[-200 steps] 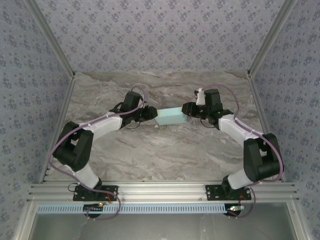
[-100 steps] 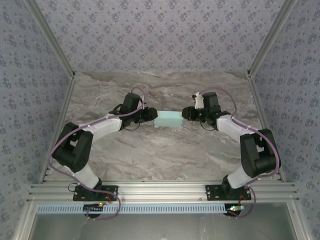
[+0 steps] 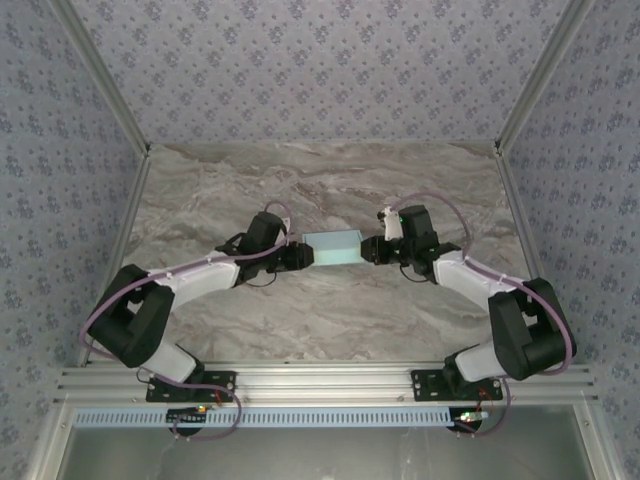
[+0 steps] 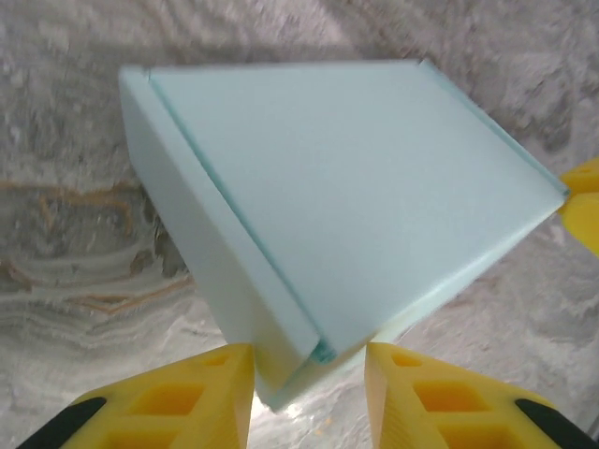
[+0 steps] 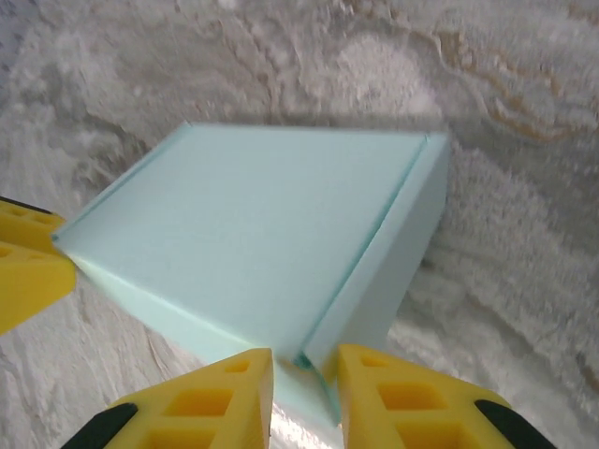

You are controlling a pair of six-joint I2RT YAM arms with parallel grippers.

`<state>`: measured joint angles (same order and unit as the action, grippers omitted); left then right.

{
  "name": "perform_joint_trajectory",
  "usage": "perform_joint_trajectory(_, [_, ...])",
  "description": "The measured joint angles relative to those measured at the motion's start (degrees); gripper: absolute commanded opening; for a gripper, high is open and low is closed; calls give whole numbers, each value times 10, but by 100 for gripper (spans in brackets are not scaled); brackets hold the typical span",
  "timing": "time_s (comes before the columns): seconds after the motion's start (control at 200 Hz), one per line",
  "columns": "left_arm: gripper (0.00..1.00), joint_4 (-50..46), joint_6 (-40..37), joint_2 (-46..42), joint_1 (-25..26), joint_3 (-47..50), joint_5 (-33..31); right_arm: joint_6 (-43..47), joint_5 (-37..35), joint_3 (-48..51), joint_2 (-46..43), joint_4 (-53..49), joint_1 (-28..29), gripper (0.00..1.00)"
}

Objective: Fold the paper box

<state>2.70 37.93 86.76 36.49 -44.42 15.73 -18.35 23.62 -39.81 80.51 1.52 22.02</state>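
Pale turquoise-blue rectangular paper box lies over the middle of the grey marbled table. The top view places it between both arms. The wrist views show its flap seam, with the left gripper clamped on the left end corner and the right gripper clamped on the right.

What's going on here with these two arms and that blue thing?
Two robot arms have a pale blue box between them at the middle of the table, one arm at each end. The paper is already in box shape. The right hand looks clamped on one end corner. The left hand straddles the opposite end with a gap on one side, so it's unclear whether it is gripping.
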Motion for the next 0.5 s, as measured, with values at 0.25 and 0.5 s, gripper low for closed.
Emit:
perform_joint_trajectory(0.25, [48, -9, 0, 8, 9, 7, -34, 3, -63, 14, -5, -36, 21, 40])
perform_joint_trajectory(0.5, [61, -14, -7, 7, 6, 8, -57, -1, -93, 9, -3, -63, 21, 54])
